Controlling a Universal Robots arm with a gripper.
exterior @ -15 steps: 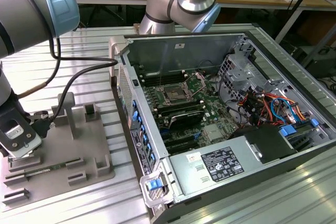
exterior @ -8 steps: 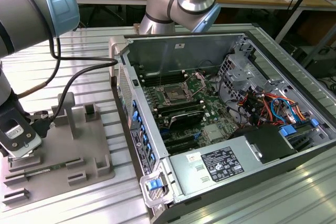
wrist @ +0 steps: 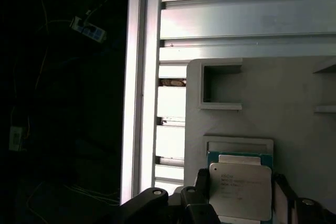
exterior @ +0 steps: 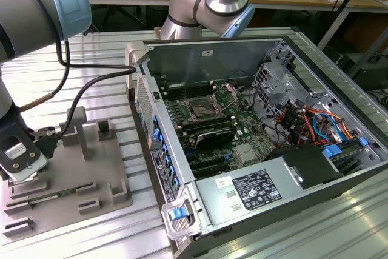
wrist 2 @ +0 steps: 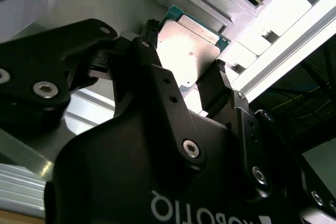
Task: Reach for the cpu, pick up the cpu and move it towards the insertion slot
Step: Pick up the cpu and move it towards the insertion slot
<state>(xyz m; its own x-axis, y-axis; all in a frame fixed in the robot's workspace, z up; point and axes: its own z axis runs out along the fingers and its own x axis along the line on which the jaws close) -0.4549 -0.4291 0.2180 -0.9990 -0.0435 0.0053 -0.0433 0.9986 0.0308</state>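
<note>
Cpu (wrist: 240, 192), silvery top showing, sits at a framed recess of the grey tray (wrist: 294, 103), pinched on two opposite edges by the tool's (wrist: 241, 182) black fingers (wrist 2: 212, 85). In the exterior view, the insertion slot (exterior: 200, 110) lies well apart, inside the open computer case (exterior: 206, 59) on the counter (exterior: 91, 59).

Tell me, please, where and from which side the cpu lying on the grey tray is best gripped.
Take the cpu by two opposite thin edges, coming straight down from above. It lies flat on the grey tray, broad silvery top upward, so probably only the edges give opposing faces; the tool straddles it that way.
</note>
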